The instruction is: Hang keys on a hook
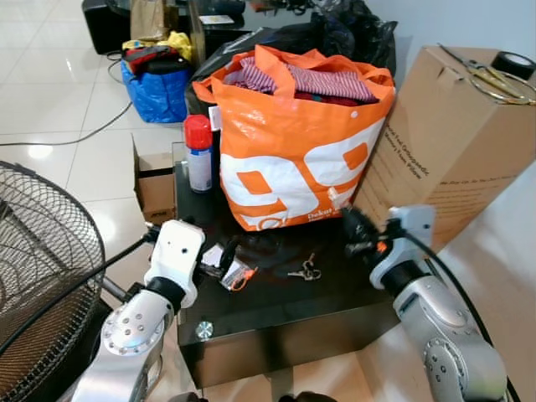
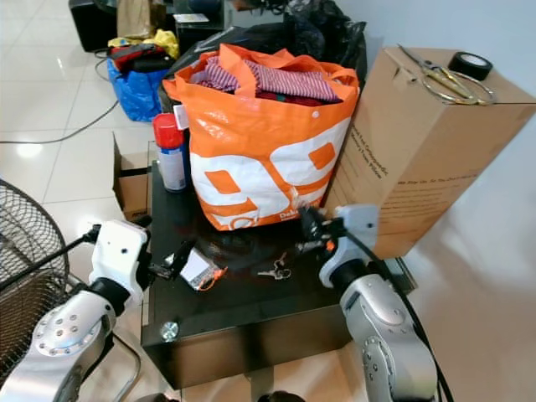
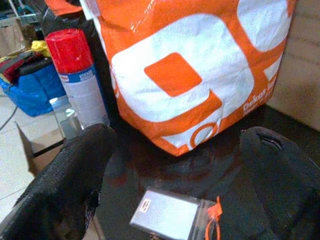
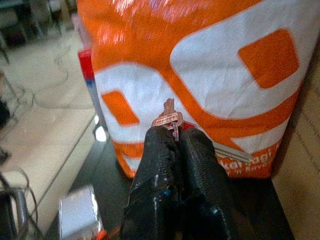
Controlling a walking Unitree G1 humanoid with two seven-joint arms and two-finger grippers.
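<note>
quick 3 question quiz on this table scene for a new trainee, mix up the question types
1. True or false: the left tool is open, close to the card holder.
2. What stands beside the orange bag on the black table? A) red-capped spray can B) kettle C) lamp
3. Fill in: the right tool is shut on a ____.

Key: 1 true. 2 A. 3 key.
</note>
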